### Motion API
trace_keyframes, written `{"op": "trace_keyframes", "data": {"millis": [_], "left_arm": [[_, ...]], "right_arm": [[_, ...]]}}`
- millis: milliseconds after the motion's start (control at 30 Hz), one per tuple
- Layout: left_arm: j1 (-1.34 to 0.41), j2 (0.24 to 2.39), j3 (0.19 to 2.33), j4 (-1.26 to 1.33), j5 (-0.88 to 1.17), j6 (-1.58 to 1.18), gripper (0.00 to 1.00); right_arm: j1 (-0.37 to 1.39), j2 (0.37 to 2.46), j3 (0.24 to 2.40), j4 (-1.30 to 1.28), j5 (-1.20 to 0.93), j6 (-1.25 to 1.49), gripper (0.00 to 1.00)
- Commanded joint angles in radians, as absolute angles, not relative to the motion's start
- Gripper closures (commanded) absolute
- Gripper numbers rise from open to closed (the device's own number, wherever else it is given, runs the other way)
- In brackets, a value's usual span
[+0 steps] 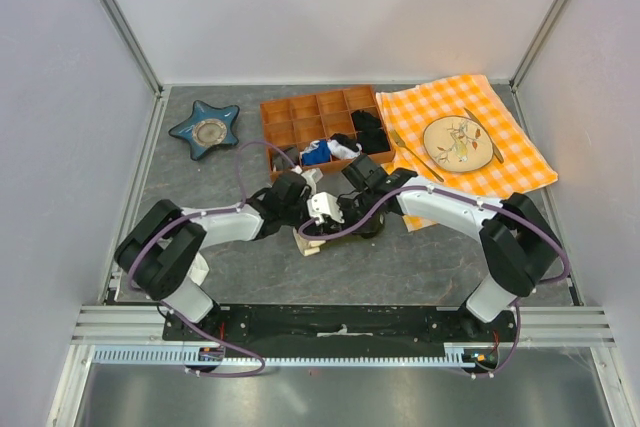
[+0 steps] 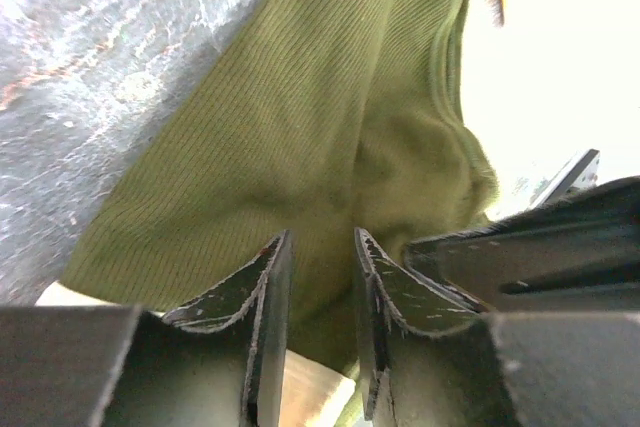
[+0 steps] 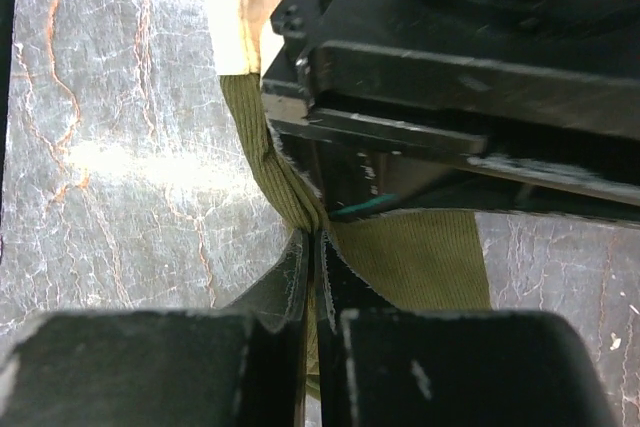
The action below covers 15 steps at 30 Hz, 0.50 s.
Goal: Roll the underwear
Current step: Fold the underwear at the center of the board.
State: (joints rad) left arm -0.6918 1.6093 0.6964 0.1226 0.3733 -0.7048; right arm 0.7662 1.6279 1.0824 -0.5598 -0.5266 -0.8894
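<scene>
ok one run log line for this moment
left gripper: open over underwear | right gripper: shut on underwear | underwear: on table between arms

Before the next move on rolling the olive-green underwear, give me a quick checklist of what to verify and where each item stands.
1. Right gripper shut on the dark olive-green ribbed cloth underwear: ok.
2. Left gripper holding cloth: cannot tell; jaws slightly apart over it.
3. Cream-white waistband in sight: ok.
4. Roll finished: cannot tell; hidden from above.
5. Orange wooden compartment tray apart from the garment: ok.
</scene>
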Motion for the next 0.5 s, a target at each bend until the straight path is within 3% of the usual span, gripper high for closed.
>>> {"op": "trace_keyframes", "data": {"millis": [0, 467], "left_arm": [[-0.661, 1.5, 0.732, 0.091, 0.351, -0.684, 0.62], [-0.543, 1.218, 0.519, 0.02, 0.221, -0.698, 0.59]], "right_arm": [[0.762, 1.654, 1.141, -0.597, -0.574, -0.93, 0.96], [0.761, 1.764, 1.25, -0.624, -0.581, -0.953, 0.95]]}}
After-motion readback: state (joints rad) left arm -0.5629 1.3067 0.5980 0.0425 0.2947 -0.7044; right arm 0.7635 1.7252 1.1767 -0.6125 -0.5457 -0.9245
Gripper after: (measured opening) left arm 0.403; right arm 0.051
